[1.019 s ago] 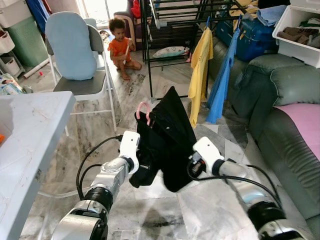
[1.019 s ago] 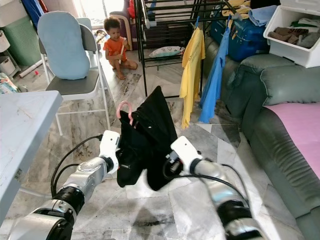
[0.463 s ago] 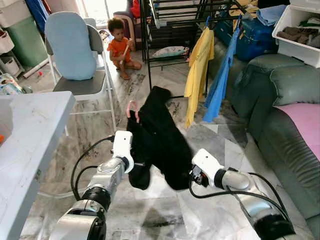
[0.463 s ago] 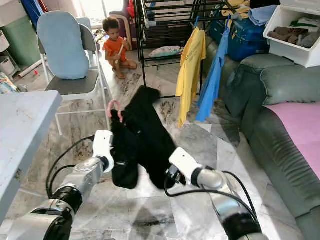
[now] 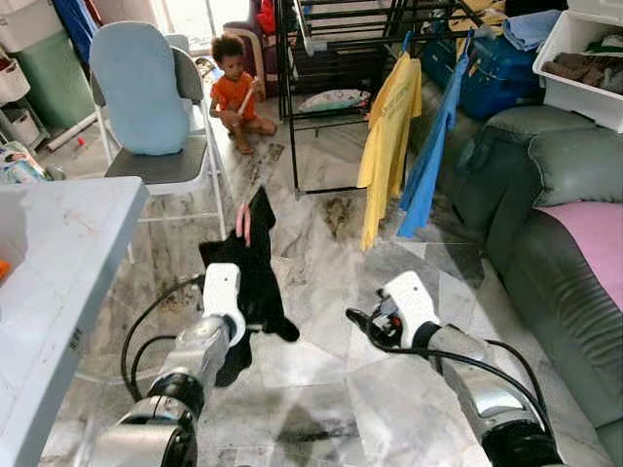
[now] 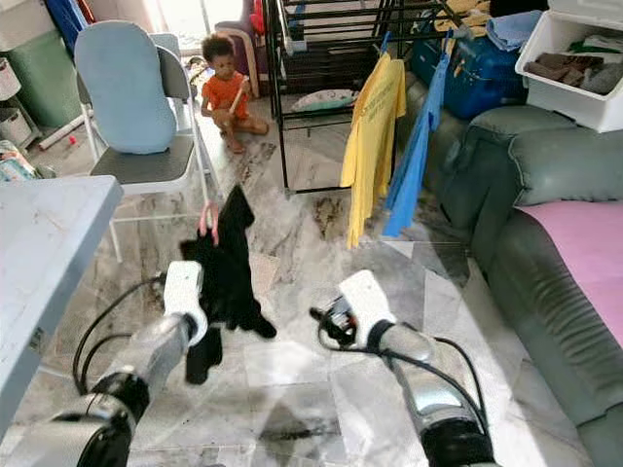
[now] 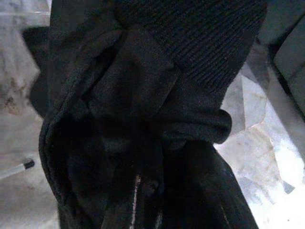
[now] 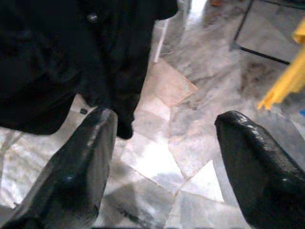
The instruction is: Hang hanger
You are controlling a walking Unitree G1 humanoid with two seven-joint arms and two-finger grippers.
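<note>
Released by the right gripper, jaws spread, the black garment hangs upright, pink hanger hook topmost; cloth hides the left gripper, jaws unclear.

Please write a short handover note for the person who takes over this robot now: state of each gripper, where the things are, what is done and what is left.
Left gripper: raised in front of the robot, carrying the black garment on its pink hanger; its fingers are buried in the cloth.
Right gripper: open, empty, off to the side of the garment, above the marble floor.
Drying rack: ahead, across the floor, with a yellow shirt and a blue garment already hanging on it.
Done: the garment is on its hanger.
Left: bring it to the rack and hook the hanger on a rail. A child sits near the rack; take care.
</note>
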